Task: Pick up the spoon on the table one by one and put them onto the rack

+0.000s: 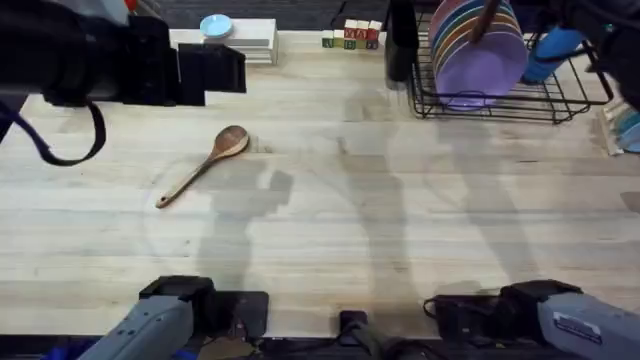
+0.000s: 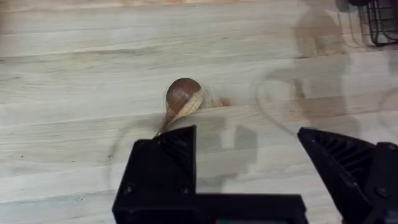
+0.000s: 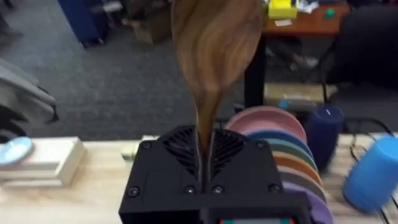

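Right hand (image 3: 205, 155) pinches one spoon (image 3: 214, 37); another, seemingly untouched, lies on table (image 1: 400, 220).

Coloured plates (image 1: 478, 45) stand upright in a row, purple one at the front; just right of them a blue cup (image 1: 552, 52) lies tilted; left of the plates, toy letter blocks (image 1: 351, 36) in a short line; farther left, a white slatted stand (image 1: 240, 42) carrying a pale blue disc (image 1: 215, 25).
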